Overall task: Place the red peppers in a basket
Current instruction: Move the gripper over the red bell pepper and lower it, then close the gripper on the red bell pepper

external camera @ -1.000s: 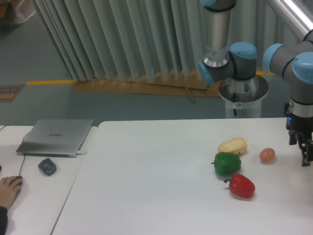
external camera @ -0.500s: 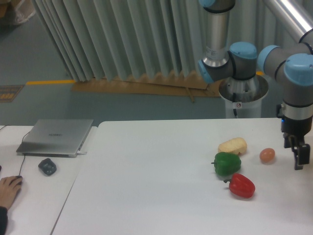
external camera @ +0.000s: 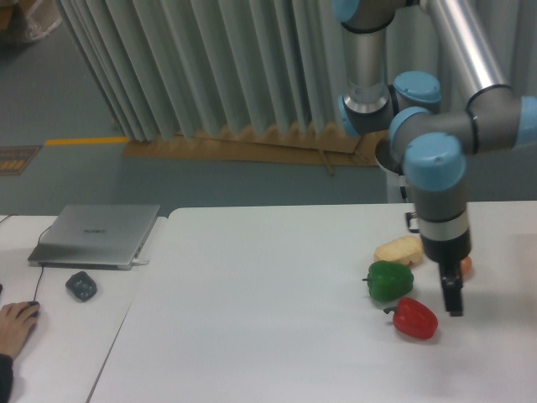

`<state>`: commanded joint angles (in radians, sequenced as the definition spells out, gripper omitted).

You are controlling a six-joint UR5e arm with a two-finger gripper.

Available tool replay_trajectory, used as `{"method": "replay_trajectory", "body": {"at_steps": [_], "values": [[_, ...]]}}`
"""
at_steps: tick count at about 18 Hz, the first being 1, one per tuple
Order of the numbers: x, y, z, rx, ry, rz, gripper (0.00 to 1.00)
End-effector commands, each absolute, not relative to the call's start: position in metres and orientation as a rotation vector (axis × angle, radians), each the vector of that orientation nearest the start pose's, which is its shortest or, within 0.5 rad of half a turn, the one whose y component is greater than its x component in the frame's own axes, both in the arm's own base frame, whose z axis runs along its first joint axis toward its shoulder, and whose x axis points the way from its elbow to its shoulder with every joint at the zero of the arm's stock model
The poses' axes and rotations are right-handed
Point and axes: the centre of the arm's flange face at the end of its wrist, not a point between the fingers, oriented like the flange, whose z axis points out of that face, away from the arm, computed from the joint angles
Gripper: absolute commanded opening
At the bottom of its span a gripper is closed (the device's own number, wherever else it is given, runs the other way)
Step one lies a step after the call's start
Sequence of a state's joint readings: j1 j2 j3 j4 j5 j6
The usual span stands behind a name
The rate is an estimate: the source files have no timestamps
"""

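The red pepper (external camera: 415, 319) lies on the white table (external camera: 268, 319) at the right, glossy, with its dark stem pointing left. My gripper (external camera: 454, 299) hangs just to its right, fingertips several centimetres above the pepper's top and close to it, not holding it. The fingers are seen edge-on as one dark strip, so the gap between them does not show. No basket is in view.
A green bell pepper (external camera: 390, 281) sits just behind and left of the red one, with a pale yellow lump (external camera: 399, 250) behind that. A small orange ball (external camera: 467, 266) peeks from behind my wrist. A laptop (external camera: 96, 235), mouse (external camera: 81, 286) and a person's hand (external camera: 17, 319) are at the left.
The arm has swung left from the table's right edge, passing in front of the orange ball, and is still high, to the right of the red pepper. The peppers have not moved.
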<state>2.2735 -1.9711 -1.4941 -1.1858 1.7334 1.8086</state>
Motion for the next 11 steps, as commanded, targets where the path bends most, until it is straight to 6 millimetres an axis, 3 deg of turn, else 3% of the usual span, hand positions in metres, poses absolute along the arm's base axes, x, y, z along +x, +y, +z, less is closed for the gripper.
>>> {"method": "replay_trajectory", "body": {"at_steps": [3, 7, 11], "values": [[-0.308, 0.580, 0.321, -2.802, 1.782, 0.171, 1.00], [-0.303, 0.587, 0.303, -2.812, 1.843, 0.151, 1.00], [-0.302, 0.588, 0.299, -2.825, 1.878, 0.160, 1.00]]}}
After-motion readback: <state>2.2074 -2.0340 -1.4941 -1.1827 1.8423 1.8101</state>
